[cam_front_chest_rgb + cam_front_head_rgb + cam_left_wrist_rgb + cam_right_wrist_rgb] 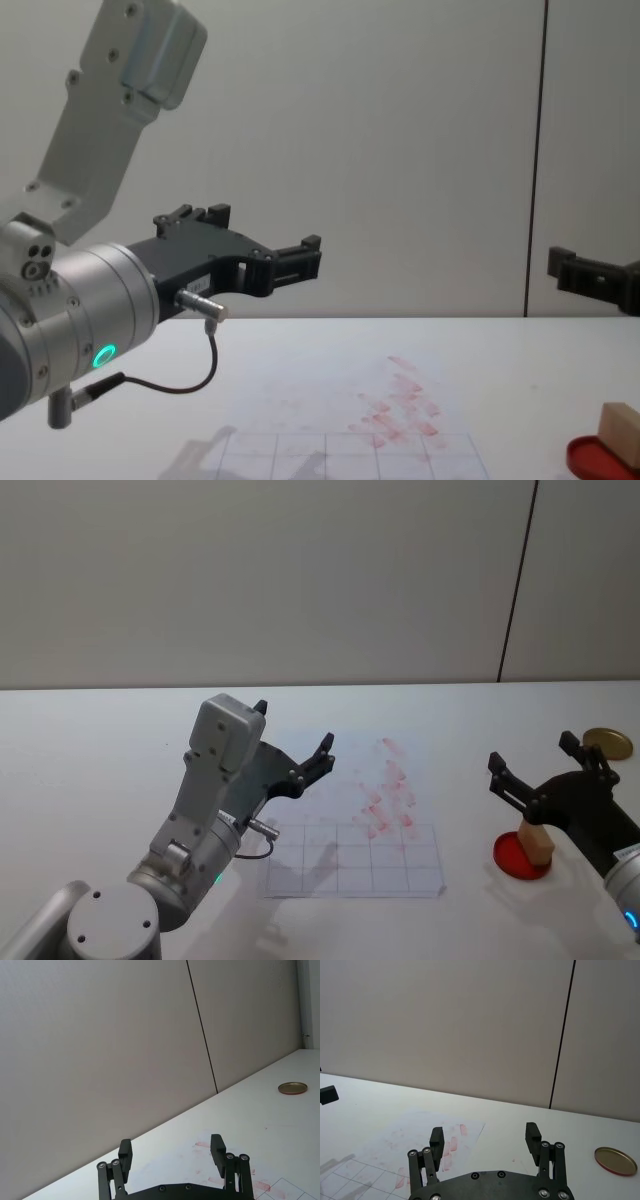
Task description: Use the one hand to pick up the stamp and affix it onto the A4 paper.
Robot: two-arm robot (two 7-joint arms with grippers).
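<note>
The stamp (536,842), a small tan wooden block, stands upright on a round red ink pad (512,861) at the table's right; the chest view has the stamp (620,431) at its lower right corner. My right gripper (531,750) hovers open just above and behind it, holding nothing, and it appears again as my right gripper (485,1137) in its own wrist view. The A4 paper (345,855), gridded and smeared with red marks, lies at the centre. My left gripper (295,727) hangs open and empty above the paper's left part.
A flat gold lid (608,743) lies at the far right near the table's back edge. The left arm's body (215,780) and a cable loop sit above the paper's left side. A wall rises behind the table.
</note>
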